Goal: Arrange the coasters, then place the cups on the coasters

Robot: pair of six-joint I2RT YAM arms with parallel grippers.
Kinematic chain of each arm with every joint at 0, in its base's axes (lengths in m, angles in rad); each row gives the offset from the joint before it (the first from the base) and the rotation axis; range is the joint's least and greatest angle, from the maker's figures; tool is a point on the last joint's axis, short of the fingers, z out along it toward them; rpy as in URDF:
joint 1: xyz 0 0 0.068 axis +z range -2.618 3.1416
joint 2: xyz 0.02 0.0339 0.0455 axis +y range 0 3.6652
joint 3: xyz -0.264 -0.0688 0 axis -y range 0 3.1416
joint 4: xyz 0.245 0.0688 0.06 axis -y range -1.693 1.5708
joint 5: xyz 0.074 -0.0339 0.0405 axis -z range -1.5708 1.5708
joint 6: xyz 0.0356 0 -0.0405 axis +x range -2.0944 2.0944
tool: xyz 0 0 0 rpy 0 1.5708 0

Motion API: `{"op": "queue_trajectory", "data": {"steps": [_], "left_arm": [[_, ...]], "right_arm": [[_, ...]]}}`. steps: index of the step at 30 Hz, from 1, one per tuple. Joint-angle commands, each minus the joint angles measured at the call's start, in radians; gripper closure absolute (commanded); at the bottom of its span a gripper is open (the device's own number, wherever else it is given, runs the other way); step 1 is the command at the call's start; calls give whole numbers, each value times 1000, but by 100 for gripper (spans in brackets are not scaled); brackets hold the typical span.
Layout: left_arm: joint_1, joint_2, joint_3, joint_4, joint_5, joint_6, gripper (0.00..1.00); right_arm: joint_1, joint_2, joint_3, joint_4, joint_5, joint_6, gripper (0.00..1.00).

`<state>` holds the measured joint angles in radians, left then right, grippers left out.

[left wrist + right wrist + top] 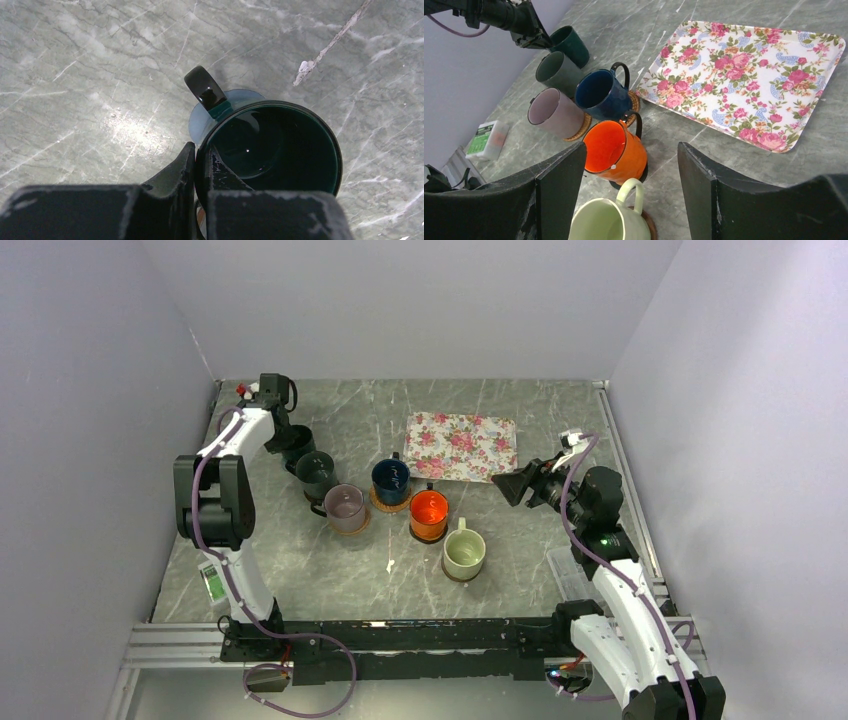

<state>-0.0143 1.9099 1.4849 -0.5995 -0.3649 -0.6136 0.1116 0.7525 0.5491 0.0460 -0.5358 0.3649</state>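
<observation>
My left gripper (200, 167) is shut on the rim of the dark green cup (280, 150), one finger inside and one outside. A grey-blue coaster (199, 122) shows beneath that cup. The dark grey cup (317, 477) stands beside it. The mauve cup (555, 112) and the navy cup (601, 95) stand on tan woven coasters (580, 129). The orange cup (616, 150) stands on a black coaster (643, 175), and the cream cup (606, 220) on a dark brown coaster (650, 223). My right gripper (631, 162) hangs open near the front right corner of the floral mat, holding nothing.
A floral mat (462, 445) lies at the back right of the cups. A small green-labelled box (212, 580) sits near the left arm's base. A clear box (570, 575) lies by the right arm. Grey walls close in both sides.
</observation>
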Motion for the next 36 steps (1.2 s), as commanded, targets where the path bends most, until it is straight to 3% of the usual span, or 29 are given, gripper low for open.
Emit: {"op": "queue_trajectory", "data": {"steps": [1,17,23,27,30,36], "left_arm": [[5,-16,1,38,-14,0,87],[7,-58,-8,28,-20,-20,45],[7,-150,-31,48,-24,4,29],[7,-242,-53,76,-20,53,12],[5,-317,-75,108,-12,122,7],[-52,-488,-130,135,-64,301,6]], "right_arm": [[-4,-15,-3,19,6,5,28],[-4,-26,0,5,42,2,24],[-4,-15,25,-36,76,-16,7],[-4,1,48,-83,130,-22,1],[-4,22,73,-138,239,-16,0],[-5,25,122,-243,480,-40,0]]}}
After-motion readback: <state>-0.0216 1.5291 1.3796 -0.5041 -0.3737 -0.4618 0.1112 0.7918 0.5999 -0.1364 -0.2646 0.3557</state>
